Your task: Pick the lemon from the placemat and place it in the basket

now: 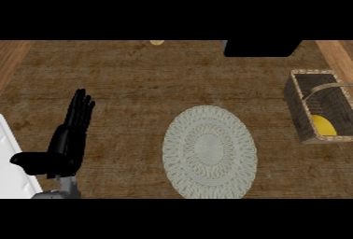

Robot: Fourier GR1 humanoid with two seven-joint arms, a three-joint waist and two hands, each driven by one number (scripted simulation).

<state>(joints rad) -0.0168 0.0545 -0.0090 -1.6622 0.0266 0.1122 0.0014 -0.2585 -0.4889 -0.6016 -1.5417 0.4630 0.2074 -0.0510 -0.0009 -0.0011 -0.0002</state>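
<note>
The yellow lemon (323,125) lies inside the wicker basket (301,107) at the right edge, near its lower end, partly hidden by the basket's wall. The round pale lace placemat (209,151) lies in the middle of the counter with nothing on it. My left hand (67,135) rests at the lower left, open with fingers straight and pointing up, well away from the placemat and the basket. My right hand does not show.
The brown counter top (138,79) spans the view. A black block (262,48) sits at the top right edge. A small yellowish object (157,42) peeks in at the top. A white surface (10,163) borders the lower left.
</note>
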